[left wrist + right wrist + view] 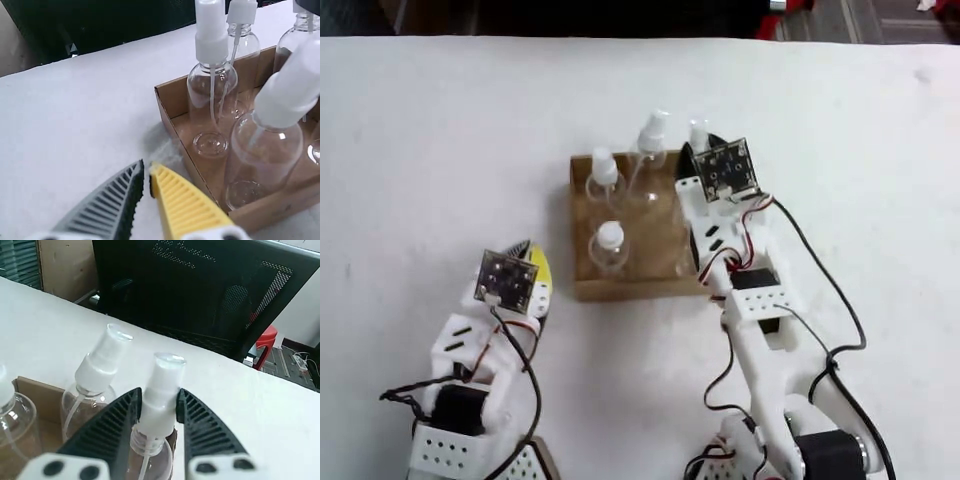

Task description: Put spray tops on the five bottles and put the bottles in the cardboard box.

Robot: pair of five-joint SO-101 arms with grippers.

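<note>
**Right gripper** (157,399): my two black jaws are closed against the white spray top (163,372) of a clear bottle (150,450), one jaw on each side of it, with contact on both. That bottle stands at the far right corner of the cardboard box (582,290). My arm covers its base, so I cannot tell whether it is down on the box floor.

**Left gripper** (146,176): the grey and yellow jaws are drawn together to a hairline gap and hold nothing. It sits low over the white table (440,140), just beside the box's near left corner.

**Box contents:** four further bottles stand upright inside, apart from one another, the first three fitted with a spray top:
- far left bottle (603,178)
- far middle bottle (650,145)
- near bottle (608,245)
- near right bottle, its top out of sight

**Progress, as judged:** four bottles are capped. Three are plainly boxed, and the fourth is in my right grip, at or near its place. I count five in all. The fifth is partly hidden under my right arm, and I cannot settle whether it is capped.

**Remaining, in my assessment:** release the held bottle once it is seated, then check the fifth and cap it if needed.

**Risk noted:** the bottles look tall and light, so opening off-centre could tip the held one into its neighbour
</note>
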